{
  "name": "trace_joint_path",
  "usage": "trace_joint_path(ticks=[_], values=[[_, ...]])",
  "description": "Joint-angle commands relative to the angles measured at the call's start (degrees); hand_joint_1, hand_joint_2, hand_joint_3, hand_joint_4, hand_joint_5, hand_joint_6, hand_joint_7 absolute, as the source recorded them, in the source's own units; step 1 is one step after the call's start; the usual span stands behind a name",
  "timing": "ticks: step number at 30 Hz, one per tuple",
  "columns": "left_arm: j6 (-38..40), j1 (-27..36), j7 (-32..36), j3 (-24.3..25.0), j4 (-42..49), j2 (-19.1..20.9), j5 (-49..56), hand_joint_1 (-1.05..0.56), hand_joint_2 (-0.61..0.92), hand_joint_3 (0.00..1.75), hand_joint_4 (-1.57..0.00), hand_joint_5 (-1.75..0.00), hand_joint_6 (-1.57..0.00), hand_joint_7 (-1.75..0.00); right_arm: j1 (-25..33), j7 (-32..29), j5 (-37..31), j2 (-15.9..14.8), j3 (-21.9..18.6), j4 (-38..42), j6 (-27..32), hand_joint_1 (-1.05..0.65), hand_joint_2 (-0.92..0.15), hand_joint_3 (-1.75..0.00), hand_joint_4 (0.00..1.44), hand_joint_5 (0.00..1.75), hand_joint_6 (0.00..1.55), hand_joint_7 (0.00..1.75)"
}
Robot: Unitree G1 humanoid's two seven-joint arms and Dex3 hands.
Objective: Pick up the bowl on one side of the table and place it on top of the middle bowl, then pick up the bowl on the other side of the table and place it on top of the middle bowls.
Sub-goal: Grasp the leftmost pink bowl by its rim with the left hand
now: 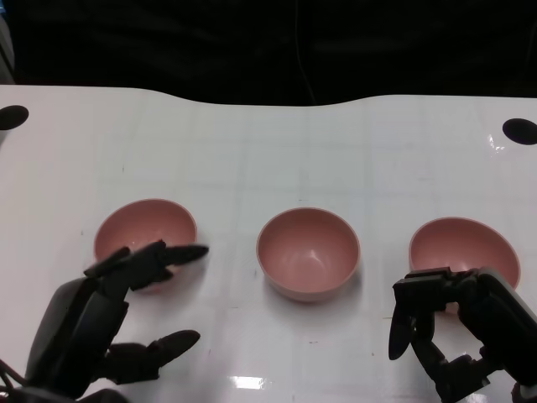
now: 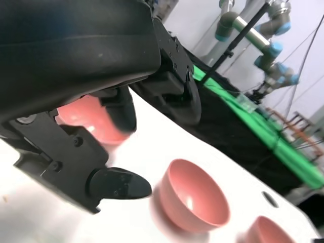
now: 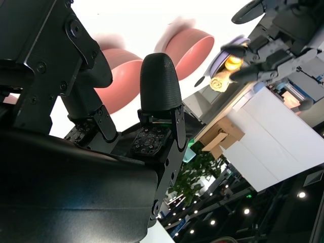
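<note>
Three pink bowls in a row on the tabletop [image 1: 252, 143]. Left hand [image 1: 101, 315], fingers spread and empty, reaches over the near rim of the left bowl [image 1: 144, 231]; middle bowl [image 1: 308, 252] lies to that bowl's right. Right hand [image 1: 457, 332], closed, sits just short of the right bowl [image 1: 461, 243]. Left looks nearer to a grasp.

Robotics lab: other robot arms [image 2: 263, 38] nearby.

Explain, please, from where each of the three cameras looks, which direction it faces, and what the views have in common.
Head view: sits high on the robot, looks down at the white table with three pink bowls; both hands show, left hand, right hand.
Left wrist view: behind the left hand, facing across the table to the middle bowl.
Right wrist view: behind the right hand, turned over, facing the bowls.
Shared: the middle bowl appears in the head and left wrist views.
</note>
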Motion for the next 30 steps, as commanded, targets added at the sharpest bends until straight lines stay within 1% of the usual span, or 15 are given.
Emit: trace_joint_path(ticks=[1,9,14,15,16,18,22,28,30], values=[[6.81,1.36,-0.37,-0.23,-5.68,0.69,5.65,-0.35,0.92,0.03,-0.10,-0.73,-0.36,-0.09,-0.32,-0.11,0.38,-0.01,0.08,-0.20,-0.20,0.31,-0.04,-1.71,1.00,1.68,0.95,1.30],[12.74,1.55,-0.61,-1.81,-9.71,1.43,8.94,-0.36,0.91,0.02,-0.09,-0.68,-0.35,-0.06,-0.23,0.09,0.64,0.03,0.21,-0.38,0.30,0.33,-0.03,-1.71,1.00,1.68,0.96,1.29],[14.00,1.58,-0.33,-2.45,-10.36,1.95,9.09,-0.36,0.91,0.01,-0.09,-0.67,-0.35,-0.05,-0.22,0.10,0.67,0.02,0.24,-0.40,0.35,0.34,-0.03,-1.72,1.00,1.69,0.96,1.29],[17.78,-0.90,-2.02,-3.99,-9.86,3.17,16.09,-0.36,0.92,0.01,-0.10,-0.66,-0.35,-0.05,-0.02,0.12,0.59,0.05,0.28,-0.62,0.60,0.34,-0.03,-1.72,1.00,1.69,0.96,1.29],[21.46,-4.03,-3.64,-5.88,-8.37,3.99,22.73,-0.43,0.92,0.01,-0.06,-0.64,-0.30,-0.03,0.19,0.13,0.50,0.10,0.32,-0.86,0.83,0.34,-0.03,-1.72,1.00,1.69,0.96,1.29],[26.18,-7.62,-5.57,-8.32,-6.76,4.65,30.40,-0.48,0.91,0.01,-0.05,-0.63,-0.29,-0.03,0.43,0.13,0.40,0.15,0.39,-1.16,1.14,0.35,-0.03,-1.71,1.00,1.70,0.96,1.29],[29.07,-8.47,-6.16,-9.82,-6.83,4.52,32.38,-0.49,0.91,0.00,-0.05,-0.63,-0.28,-0.02,0.49,0.09,0.40,0.11,0.46,-1.32,1.32,0.35,-0.04,-1.70,0.99,1.70,0.96,1.29],[30.53,-8.69,-5.95,-10.84,-7.04,5.20,32.15,-0.50,0.91,0.00,-0.05,-0.62,-0.29,-0.02,0.52,0.07,0.41,0.08,0.50,-1.43,1.46,0.35,-0.04,-1.70,0.99,1.71,0.96,1.29],[31.90,-11.07,-5.04,-12.57,-3.55,5.00,34.56,-0.53,0.92,0.00,-0.09,-0.62,-0.29,-0.02,0.26,-0.17,0.09,0.12,0.49,-1.13,1.30,0.34,-0.04,-1.70,0.99,1.70,0.96,1.29]])
